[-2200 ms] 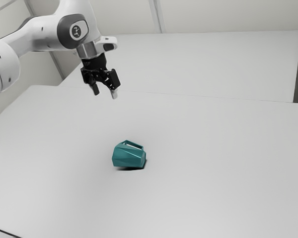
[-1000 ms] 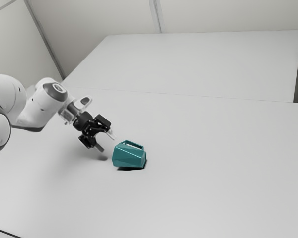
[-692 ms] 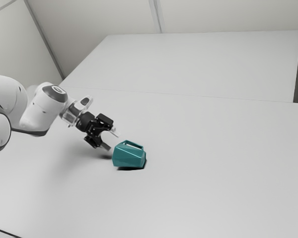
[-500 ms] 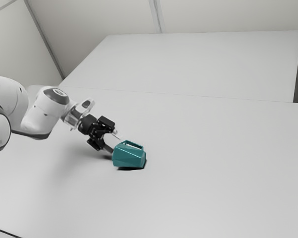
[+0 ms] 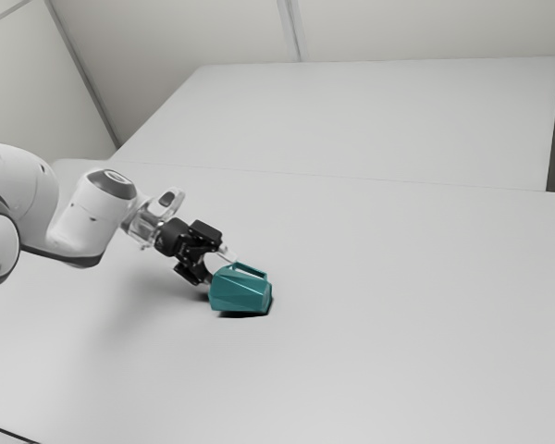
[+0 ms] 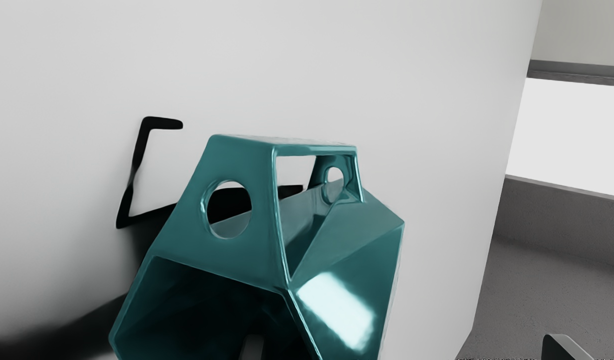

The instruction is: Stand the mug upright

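mug [image 5: 241,290] on its side on the table [image 5: 398,268], mouth toward the gripper [image 5: 219,268]; jaws apart, one finger [image 6: 253,349] at the mouth, nothing clasped. better pinch the wall squarely (it looks slick), then tip gently, base down.

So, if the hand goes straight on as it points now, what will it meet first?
The hand would likely meet the teal mug first, at its open mouth: one finger lines up with it, though how deep is unclear.
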